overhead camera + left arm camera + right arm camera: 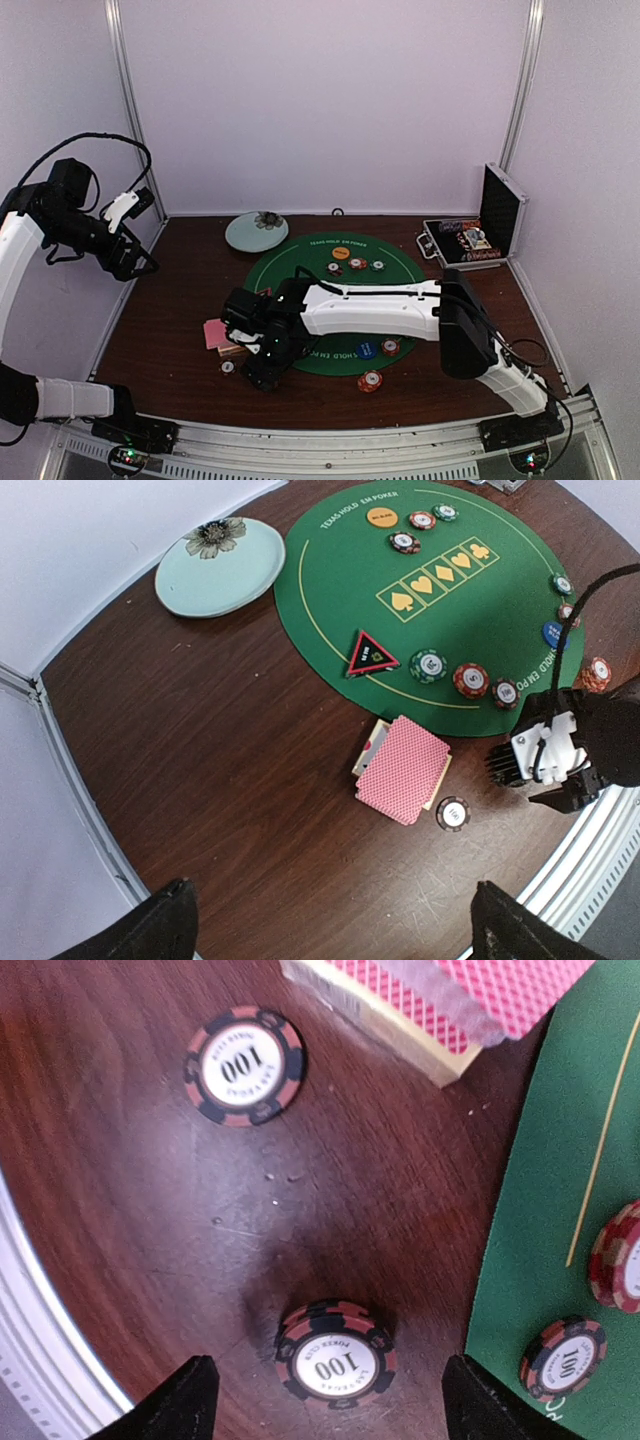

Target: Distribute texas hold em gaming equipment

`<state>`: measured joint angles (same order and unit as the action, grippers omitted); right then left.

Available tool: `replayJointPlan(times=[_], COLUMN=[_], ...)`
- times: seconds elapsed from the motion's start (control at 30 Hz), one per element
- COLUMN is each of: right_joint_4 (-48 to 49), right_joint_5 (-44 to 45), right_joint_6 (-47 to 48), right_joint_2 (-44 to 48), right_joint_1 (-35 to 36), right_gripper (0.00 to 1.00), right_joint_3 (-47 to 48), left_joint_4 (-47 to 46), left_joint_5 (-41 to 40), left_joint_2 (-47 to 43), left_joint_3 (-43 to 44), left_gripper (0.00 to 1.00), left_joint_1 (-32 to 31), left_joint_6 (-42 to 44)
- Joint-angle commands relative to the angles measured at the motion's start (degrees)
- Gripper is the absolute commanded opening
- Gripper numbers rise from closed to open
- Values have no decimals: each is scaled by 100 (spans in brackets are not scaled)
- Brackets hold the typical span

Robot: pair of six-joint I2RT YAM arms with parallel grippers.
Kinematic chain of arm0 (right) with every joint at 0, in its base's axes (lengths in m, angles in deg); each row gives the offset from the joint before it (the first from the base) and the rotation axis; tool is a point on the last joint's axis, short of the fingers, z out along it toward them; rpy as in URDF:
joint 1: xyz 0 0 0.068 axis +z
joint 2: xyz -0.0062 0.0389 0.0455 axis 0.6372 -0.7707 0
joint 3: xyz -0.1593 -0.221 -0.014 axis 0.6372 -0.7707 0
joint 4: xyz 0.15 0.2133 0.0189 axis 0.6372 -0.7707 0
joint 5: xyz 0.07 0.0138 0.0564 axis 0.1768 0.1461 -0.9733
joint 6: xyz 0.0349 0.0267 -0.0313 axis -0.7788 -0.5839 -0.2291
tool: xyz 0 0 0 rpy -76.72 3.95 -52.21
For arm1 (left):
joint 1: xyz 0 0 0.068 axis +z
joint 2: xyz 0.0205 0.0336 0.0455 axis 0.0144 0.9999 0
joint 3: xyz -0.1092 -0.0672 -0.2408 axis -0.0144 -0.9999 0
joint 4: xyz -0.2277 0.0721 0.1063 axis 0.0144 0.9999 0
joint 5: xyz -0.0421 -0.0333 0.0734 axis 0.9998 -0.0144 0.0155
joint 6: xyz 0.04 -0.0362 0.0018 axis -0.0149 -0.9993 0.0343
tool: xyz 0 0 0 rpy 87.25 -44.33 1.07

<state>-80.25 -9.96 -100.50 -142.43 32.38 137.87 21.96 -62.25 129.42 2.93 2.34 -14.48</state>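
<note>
One short stack of dark poker chips [335, 1360] sits on the bare wooden table [120, 1160] just off the near-left edge of the green mat [560, 1160]. My right gripper [327, 1365] hangs low over it, fingers spread to either side with wood showing between each finger and the chips, so nothing is held. A lone dark chip [245, 1065] lies a little farther out, and the pink-backed playing cards [402, 768] are loosely heaped just beyond it. My left gripper [332, 885] is raised at the far left of the scene, jaws wide and empty, well apart from all of this. The danger, as I judge it, is in leaving. With my fingers this close to the stack, any sideways drift on the way up could clip its rim and topple or scatter the chips toward the table's near rail. A careless swing to the left could also nudge the lone chip or fan the cards further. More chips [563, 1358] lie on the mat close to my right finger.
</note>
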Motion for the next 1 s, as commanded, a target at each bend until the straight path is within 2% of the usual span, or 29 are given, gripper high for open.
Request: replayJointPlan(times=[0.0,0.17,0.57,0.97], right_joint_4=[-181,-129,-31,-48], right_joint_5=[48,-1,90,168], right_joint_6=[97,110,123,84], right_joint_2=[-173,-246,-262,-244], right_joint_1=[-37,-40,7,6], right_gripper=[81,80,60,51], right_joint_3=[153,38,-67,126], left_joint_4=[6,6,13,13], left_joint_5=[84,94,87,68], left_joint_2=[-56,-39,-29,-76], left_joint_3=[162,181,128,95], left_gripper=[97,98,98,98], left_joint_1=[37,35,33,33], left_joint_6=[41,41,64,80])
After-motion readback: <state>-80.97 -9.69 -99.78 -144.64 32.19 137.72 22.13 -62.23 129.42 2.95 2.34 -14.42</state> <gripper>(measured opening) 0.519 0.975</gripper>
